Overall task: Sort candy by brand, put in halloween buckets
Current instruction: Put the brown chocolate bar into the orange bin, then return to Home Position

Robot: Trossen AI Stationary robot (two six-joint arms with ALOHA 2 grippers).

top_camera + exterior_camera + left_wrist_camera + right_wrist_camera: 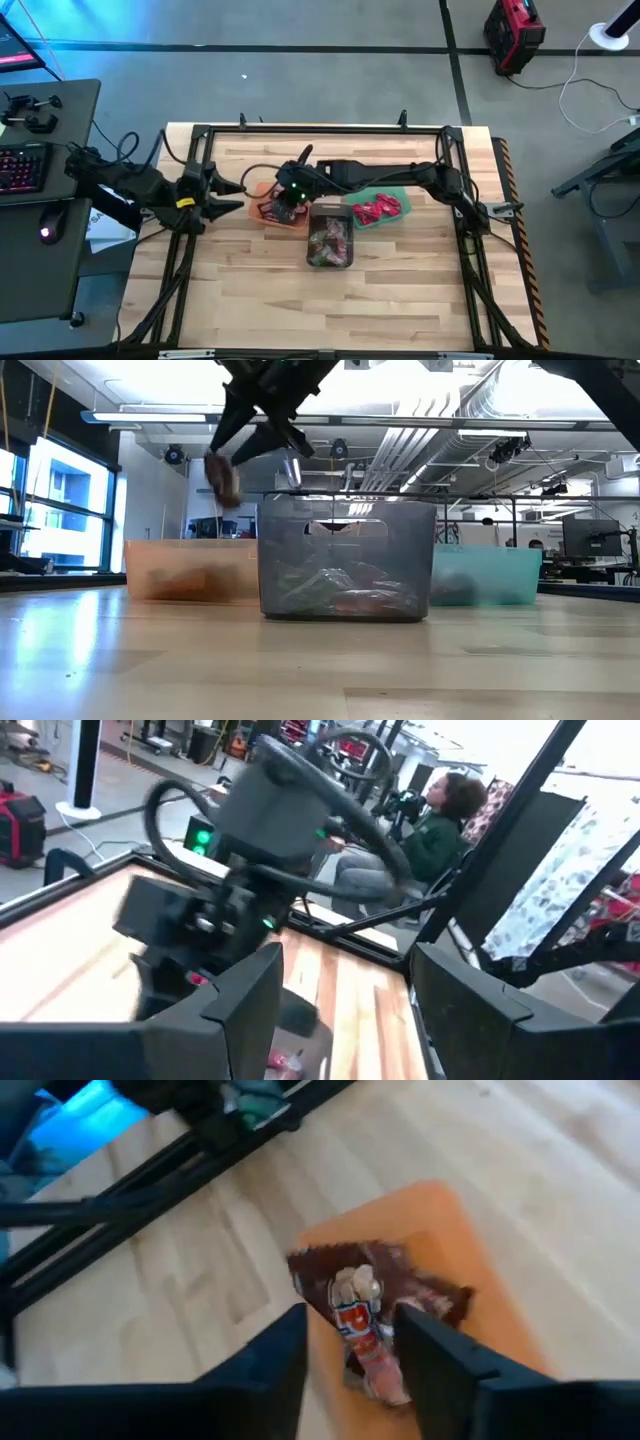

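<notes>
Three buckets stand in a row mid-table: the orange one (266, 208) (188, 570), the dark grey one (330, 236) (345, 560) holding mixed candy, and the green one (380, 208) (487, 575) holding red candies. My right gripper (290, 192) (258, 445) (350, 1325) hangs open above the orange bucket (470, 1250). A dark brown candy (222, 478) (375, 1285) shows in the air just below one fingertip, over the brown wrappers in that bucket. My left gripper (232, 197) (345, 970) is open and holds nothing; it waits left of the orange bucket. My right gripper's fingers are spread, pointing down over the orange bucket. The brown candy (222, 478) sits right under one fingertip (218, 452), clear of the bucket. I cannot tell whether it touches that finger.
The black frame rails (190, 240) run along the table's left, right and far sides. Bare wood (330, 305) lies toward the near edge. A person (440, 820) sits beyond the table. The right arm (400, 172) stretches across above the green bucket.
</notes>
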